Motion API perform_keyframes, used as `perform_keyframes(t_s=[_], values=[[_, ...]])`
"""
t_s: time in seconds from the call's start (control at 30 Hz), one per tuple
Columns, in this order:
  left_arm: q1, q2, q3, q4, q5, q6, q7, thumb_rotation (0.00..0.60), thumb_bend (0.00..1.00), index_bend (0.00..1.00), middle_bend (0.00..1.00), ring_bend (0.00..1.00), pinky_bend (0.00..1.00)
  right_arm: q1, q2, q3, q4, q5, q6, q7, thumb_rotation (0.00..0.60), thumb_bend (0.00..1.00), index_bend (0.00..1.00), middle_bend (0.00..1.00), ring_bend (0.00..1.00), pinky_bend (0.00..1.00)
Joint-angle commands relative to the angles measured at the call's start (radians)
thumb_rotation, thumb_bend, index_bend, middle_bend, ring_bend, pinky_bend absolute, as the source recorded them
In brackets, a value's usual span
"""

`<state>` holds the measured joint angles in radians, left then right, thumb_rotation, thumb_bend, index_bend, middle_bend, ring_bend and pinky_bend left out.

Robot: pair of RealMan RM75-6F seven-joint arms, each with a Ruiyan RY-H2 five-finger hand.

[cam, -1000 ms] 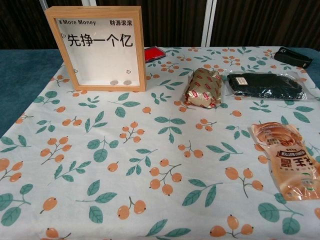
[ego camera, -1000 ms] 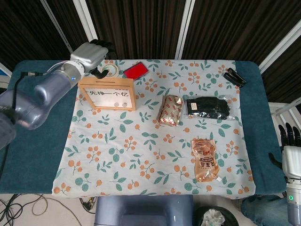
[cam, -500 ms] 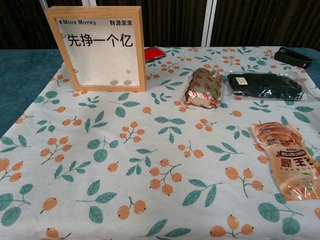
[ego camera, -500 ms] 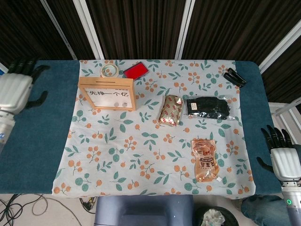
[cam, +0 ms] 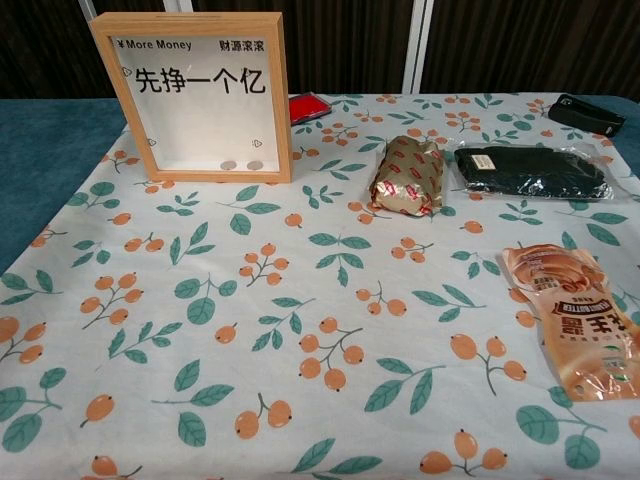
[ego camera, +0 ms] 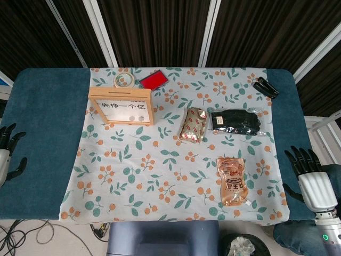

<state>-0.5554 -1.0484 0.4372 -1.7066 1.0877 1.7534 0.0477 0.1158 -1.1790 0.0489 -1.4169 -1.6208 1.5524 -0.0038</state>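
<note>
— Teal table under a flowered cloth; both hands sit off the cloth, so I'd say no grasp has begun.
— Wooden frame?
— Upright, near the far left corner. Tan pouch lies flat and glossy by the near right corner.
— Hands?
— Right hand at the right edge, fingers spread, empty; reaching the pouch means crossing inward. Left hand, half cut off at the left edge, seems empty too.

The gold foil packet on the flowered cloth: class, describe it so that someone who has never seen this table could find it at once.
Start at the tall wooden frame standing at the far left of the flowered tablecloth. Go right to mid-table, where the gold foil packet lies just left of a black packet in clear wrap. It alone is shiny gold with red labels; the pouch nearer the front edge is a flat, pale orange one.
</note>
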Motion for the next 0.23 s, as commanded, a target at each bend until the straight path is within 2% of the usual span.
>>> perform_keyframes(t_s=[0.03,0.23], values=[[0.048,-0.061,-0.053,0.077,0.006,-0.032,-0.005,0.600,0.38,0.17,0.00,0.00,0.00,-0.006,0.010,0.001,-0.016,-0.007,0.015,-0.008,0.600,0.30,0.00,0.00,0.00,0.00],[0.092,-0.121,-0.115,0.163,0.037,-0.090,-0.041,0.600,0.38,0.16,0.00,0.00,0.00,-0.011,0.022,0.003,-0.032,-0.007,0.026,-0.019,0.600,0.30,0.00,0.00,0.00,0.00]])
